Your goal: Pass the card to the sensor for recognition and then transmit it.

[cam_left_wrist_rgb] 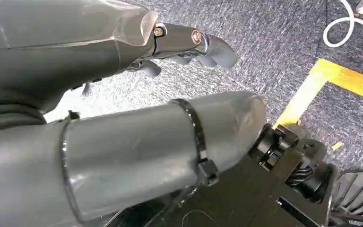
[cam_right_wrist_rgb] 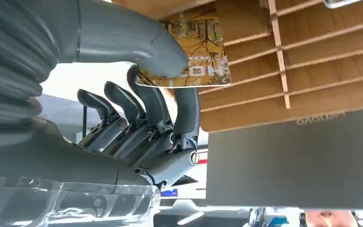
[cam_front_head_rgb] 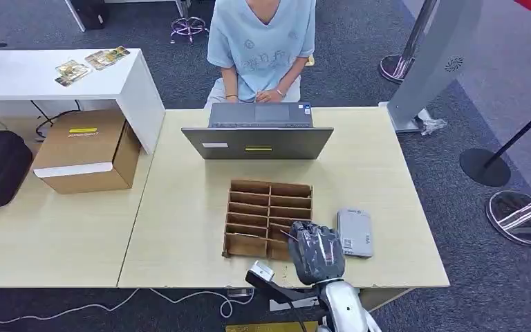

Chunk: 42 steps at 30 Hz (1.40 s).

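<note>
The card (cam_right_wrist_rgb: pixel 196 52) is pinched in the right hand (cam_front_head_rgb: pixel 316 252), thumb on its printed face and fingers (cam_right_wrist_rgb: pixel 186 111) behind, just over the near slots of the wooden rack (cam_front_head_rgb: pixel 249 207); it looks thin, light, stiff and probably slick, so a hold well in from the edge seems safest; the grey sensor (cam_front_head_rgb: pixel 355 233) lies just beside the hand on its outer side, bare table (cam_front_head_rgb: pixel 387 180) beyond; the laptop (cam_front_head_rgb: pixel 257 142) and a person sit farther ahead; the left hand (cam_left_wrist_rgb: pixel 189 45) hangs low holding nothing, fingers loosely extended.
</note>
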Available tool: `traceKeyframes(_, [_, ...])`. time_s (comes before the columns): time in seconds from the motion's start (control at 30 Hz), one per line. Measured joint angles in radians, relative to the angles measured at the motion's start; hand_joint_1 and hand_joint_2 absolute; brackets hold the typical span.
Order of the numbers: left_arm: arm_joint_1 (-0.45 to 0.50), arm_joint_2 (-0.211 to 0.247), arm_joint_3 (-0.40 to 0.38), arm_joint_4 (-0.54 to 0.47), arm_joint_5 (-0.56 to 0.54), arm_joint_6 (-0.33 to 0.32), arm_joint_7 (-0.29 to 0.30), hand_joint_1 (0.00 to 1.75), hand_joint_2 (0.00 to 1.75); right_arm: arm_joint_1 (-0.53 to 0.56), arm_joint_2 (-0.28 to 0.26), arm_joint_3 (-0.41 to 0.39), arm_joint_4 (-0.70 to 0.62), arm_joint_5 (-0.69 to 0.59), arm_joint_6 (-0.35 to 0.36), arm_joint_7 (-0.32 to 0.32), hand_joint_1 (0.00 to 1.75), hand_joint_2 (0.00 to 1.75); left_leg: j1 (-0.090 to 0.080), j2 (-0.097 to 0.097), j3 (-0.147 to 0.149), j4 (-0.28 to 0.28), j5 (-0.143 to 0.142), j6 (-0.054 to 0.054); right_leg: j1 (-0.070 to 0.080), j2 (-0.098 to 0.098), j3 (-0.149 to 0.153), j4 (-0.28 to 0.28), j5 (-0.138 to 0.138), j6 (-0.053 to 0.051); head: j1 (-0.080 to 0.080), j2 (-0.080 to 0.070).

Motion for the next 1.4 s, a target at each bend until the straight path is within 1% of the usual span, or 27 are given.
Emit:
traceKeyframes(0.3, [0.001,0.0,0.008,0.0,0.022,0.013,-0.003,0.0,0.0,0.006,0.0,-0.001,-0.015,0.0,-0.032,-0.011,1.75,1.75,0.0,0.0,0.0,0.0,0.0,0.0,0.0,0.0,0.0,0.0,0.0,0.0,0.0,0.0])
traceKeyframes(0.5, [0.005,0.0,0.016,0.0,0.033,0.018,-0.005,0.0,0.0,0.012,0.0,-0.002,-0.034,0.001,-0.036,-0.011,1.71,1.75,0.0,0.0,0.0,0.0,0.0,0.0,0.0,0.0,0.0,0.0,0.0,0.0,0.0,0.0])
traceKeyframes(0.67, [0.007,0.0,0.021,0.0,0.043,0.023,-0.006,0.0,0.0,0.016,0.0,-0.006,-0.046,0.001,-0.037,-0.013,1.71,1.75,0.0,0.0,0.0,0.0,0.0,0.0,0.0,0.0,0.0,0.0,0.0,0.0,0.0,0.0])
traceKeyframes(0.73, [0.008,0.0,0.024,0.0,0.049,0.026,-0.006,0.0,0.0,0.018,0.0,-0.008,-0.049,0.001,-0.04,-0.014,1.75,1.75,0.0,0.0,0.0,0.0,0.0,0.0,0.0,0.0,0.0,0.0,0.0,0.0,0.0,0.0])
traceKeyframes(0.8, [0.009,0.0,0.025,0.0,0.054,0.029,-0.007,0.0,0.0,0.02,0.0,-0.008,-0.053,0.001,-0.049,-0.018,1.75,1.75,0.0,0.0,0.0,0.0,0.0,0.0,0.0,0.0,0.0,0.0,0.0,0.0,0.0,0.0])
traceKeyframes(0.83, [0.01,0.0,0.025,0.0,0.057,0.03,-0.009,0.0,0.0,0.021,0.0,-0.008,-0.055,0.001,-0.053,-0.018,1.71,1.75,0.0,0.0,0.0,0.0,0.0,0.0,0.0,0.0,0.0,0.0,0.0,0.0,0.0,0.0])
traceKeyframes(0.87, [0.011,0.0,0.026,0.0,0.061,0.031,-0.013,0.0,0.0,0.021,0.0,-0.009,-0.058,0.001,-0.058,-0.02,1.75,1.75,0.0,0.0,0.0,0.0,0.0,0.0,0.0,0.0,0.0,0.0,0.0,0.0,0.0,0.0])
traceKeyframes(0.9, [0.011,0.0,0.026,0.0,0.066,0.033,-0.017,0.0,0.0,0.022,0.0,-0.009,-0.062,0.001,-0.06,-0.021,1.73,1.75,0.0,0.0,0.0,0.0,0.0,0.0,0.0,0.0,0.0,0.0,0.0,0.0,0.0,0.0])
traceKeyframes(1.07, [0.013,0.0,0.033,0.0,0.078,0.039,-0.018,0.0,0.0,0.025,0.0,-0.01,-0.078,0.002,-0.074,-0.029,1.75,1.75,0.0,0.0,0.0,0.0,0.0,0.0,0.0,0.0,0.0,0.0,0.0,0.0,0.0,0.0])
traceKeyframes(1.2, [0.015,0.001,0.036,0.0,0.092,0.048,-0.024,0.0,0.0,0.028,0.0,-0.01,-0.101,0.006,-0.111,-0.041,1.75,1.75,0.0,0.0,0.0,0.0,0.0,0.0,0.0,0.0,0.0,0.0,0.0,0.0,0.0,0.0])
traceKeyframes(1.4, [0.017,0.001,0.046,0.0,0.114,0.058,-0.036,0.0,0.0,0.028,-0.004,-0.01,-0.128,0.012,-0.142,-0.054,1.75,1.75,0.0,0.0,0.0,0.0,0.0,0.0,0.0,0.0,0.0,0.0,0.0,0.0,0.0,0.0])
